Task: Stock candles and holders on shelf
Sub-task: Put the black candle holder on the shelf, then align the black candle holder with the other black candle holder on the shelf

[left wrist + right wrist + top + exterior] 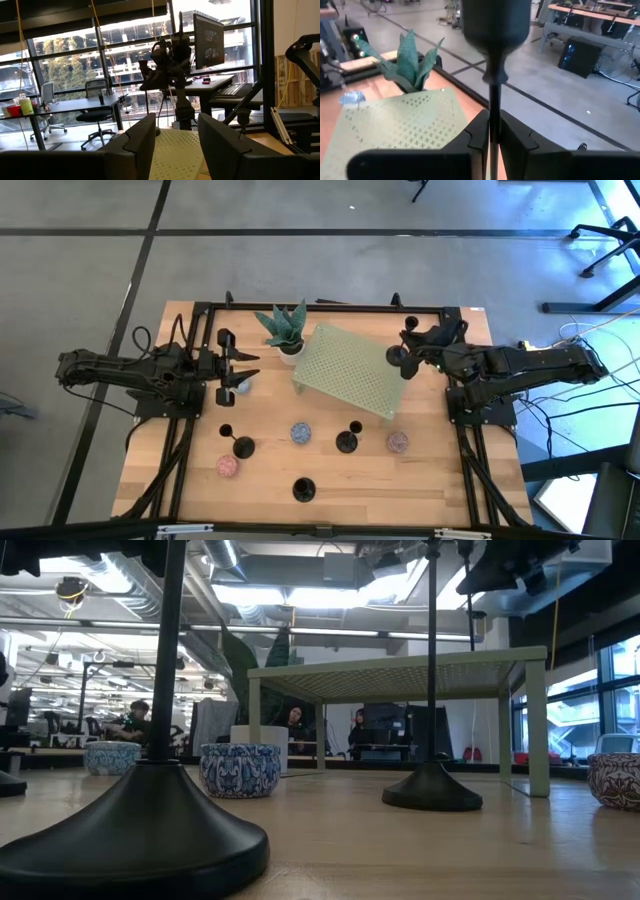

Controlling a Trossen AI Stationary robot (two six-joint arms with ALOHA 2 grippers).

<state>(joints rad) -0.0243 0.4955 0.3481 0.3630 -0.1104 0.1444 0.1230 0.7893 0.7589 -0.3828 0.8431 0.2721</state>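
The pale green shelf (345, 370) stands at the far middle of the table. My right gripper (408, 350) is at the shelf's right end, shut on a black holder (397, 357). Three more holders (243, 447) (347, 442) (303, 489) stand on their disc bases on the near half of the table. On the wood lie two bluish candles (240, 387) (300, 432) and two pink ones (227, 466) (397, 442). My left gripper (250, 367) hovers open left of the shelf, above the first bluish candle, with nothing between its fingers (142, 145). My right gripper pinches the holder's thin stem (494, 100) between its two fingers, a little below the cup top (495, 25). The fingers reach in about level from the table's right side and lie across the stem. The holder is upright, its base over the shelf's right end; whether it rests there I cannot tell.
A potted green plant (285, 330) stands at the shelf's far left corner. A black frame (320, 307) runs around the table's edges. The near holder (150, 830) fills the low view's left foreground.
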